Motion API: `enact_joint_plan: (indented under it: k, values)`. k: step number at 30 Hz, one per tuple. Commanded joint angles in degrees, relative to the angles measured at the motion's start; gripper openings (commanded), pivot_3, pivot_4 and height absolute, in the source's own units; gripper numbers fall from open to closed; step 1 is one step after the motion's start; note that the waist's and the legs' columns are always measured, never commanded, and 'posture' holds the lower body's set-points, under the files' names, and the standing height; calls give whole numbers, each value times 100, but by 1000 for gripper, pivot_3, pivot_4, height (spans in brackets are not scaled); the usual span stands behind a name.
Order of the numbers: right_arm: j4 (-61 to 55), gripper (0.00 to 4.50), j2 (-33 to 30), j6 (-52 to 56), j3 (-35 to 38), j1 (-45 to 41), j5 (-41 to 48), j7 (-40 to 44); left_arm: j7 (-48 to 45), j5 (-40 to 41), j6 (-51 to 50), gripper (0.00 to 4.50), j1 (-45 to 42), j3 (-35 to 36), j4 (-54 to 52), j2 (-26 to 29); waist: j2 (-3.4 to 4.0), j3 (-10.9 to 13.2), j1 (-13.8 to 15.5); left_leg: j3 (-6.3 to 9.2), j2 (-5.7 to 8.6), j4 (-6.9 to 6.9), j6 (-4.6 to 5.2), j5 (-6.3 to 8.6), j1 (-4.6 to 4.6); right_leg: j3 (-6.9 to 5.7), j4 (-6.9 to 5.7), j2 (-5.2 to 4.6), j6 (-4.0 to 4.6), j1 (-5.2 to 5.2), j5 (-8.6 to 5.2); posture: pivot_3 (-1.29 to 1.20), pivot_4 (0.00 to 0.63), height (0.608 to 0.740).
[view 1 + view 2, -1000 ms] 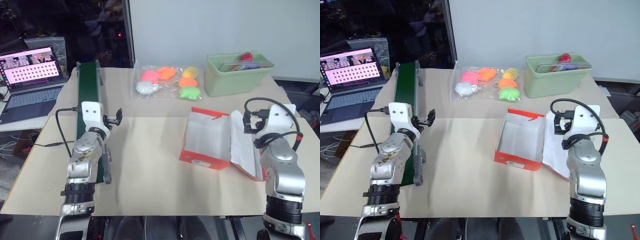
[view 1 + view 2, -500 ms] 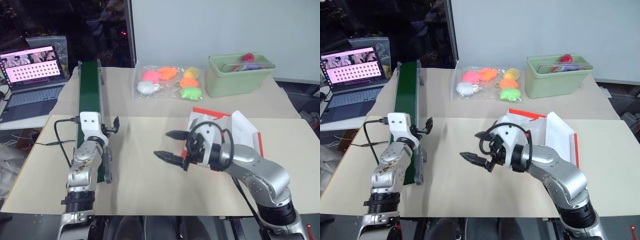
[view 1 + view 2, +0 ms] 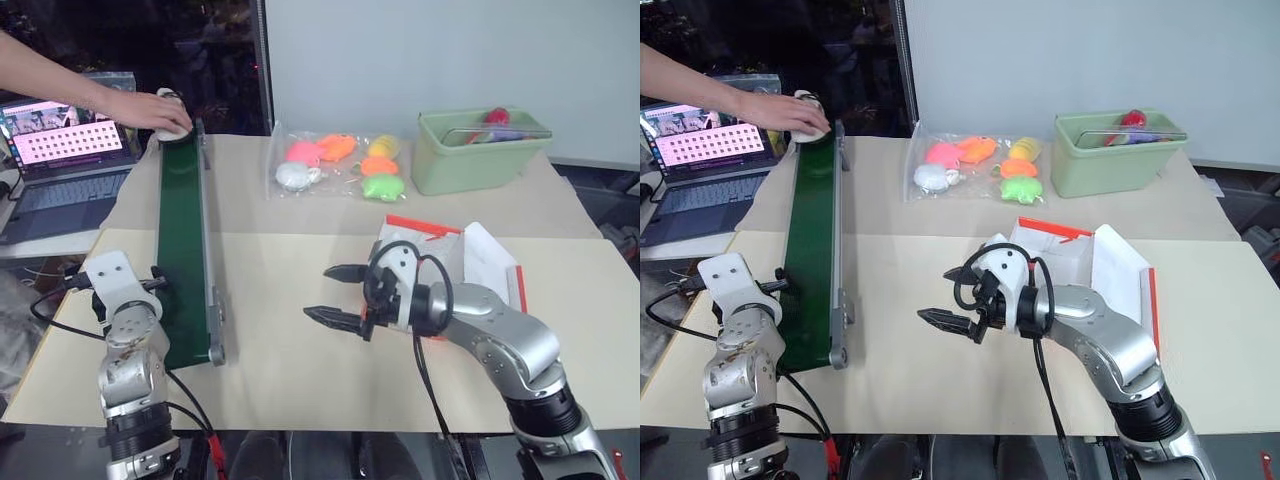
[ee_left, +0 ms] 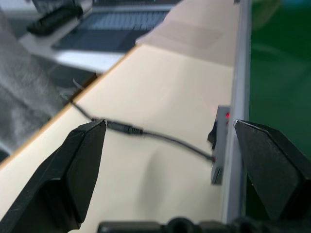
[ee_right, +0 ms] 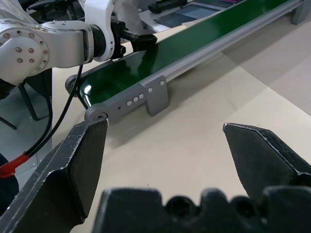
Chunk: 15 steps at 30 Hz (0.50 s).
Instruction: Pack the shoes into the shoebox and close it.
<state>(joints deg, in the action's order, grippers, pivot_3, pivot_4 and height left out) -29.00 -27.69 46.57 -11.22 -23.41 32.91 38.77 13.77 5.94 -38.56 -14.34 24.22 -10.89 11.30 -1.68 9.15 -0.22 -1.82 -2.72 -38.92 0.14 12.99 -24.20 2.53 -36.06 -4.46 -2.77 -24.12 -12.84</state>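
The orange-red shoebox (image 3: 412, 226) lies open at the table's right, white inside, its lid (image 3: 492, 268) folded out to the right; my right arm hides part of it. A person's hand (image 3: 140, 105) rests on a small white shoe (image 3: 173, 130) at the far end of the green belt, and the hand covers most of it. My right gripper (image 3: 318, 291) is open and empty, pointing left over bare table in front of the box. Left of the belt's near end, my left gripper (image 4: 170, 141) stands open and empty.
A green conveyor belt (image 3: 185, 240) runs from the near left to the back. A laptop (image 3: 60, 150) sits far left, a black cable (image 4: 146, 133) beside the belt. A bag of neon soft toys (image 3: 340, 165) and a pale green bin (image 3: 475, 150) stand at the back.
My right arm swung from beside the box out to the left over the table. My left arm drew back to the belt's left side. A person's hand came in at the belt's far end.
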Motion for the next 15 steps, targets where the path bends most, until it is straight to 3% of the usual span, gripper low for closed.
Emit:
enact_joint_plan:
  k: [1, 9, 15]
  values:
    - [-84, 4457, 80, -110, 224, -51, 134, -7, -92, -56, -142, 4500, -136, -232, -397, 68, 0, 0, -3, 0, 0, 1, 0, 0, 0, 0, 0, 1, 0, -1, 0, 0, 150, 729]
    - [-345, 4457, -319, -50, 890, 514, 543, 247, -154, -79, -461, 4500, -290, -475, -506, 76, -1, 0, -40, 0, 0, 4, 0, 0, -1, 1, 1, 1, 1, -2, 0, 0, 150, 729]
    - [-530, 4457, -659, -307, 868, 1004, 461, 482, -192, -83, -571, 4500, -406, -538, -488, 100, -2, 0, -56, 0, 0, 3, 0, 0, 0, 2, 0, 1, 1, -1, 0, 0, 150, 729]
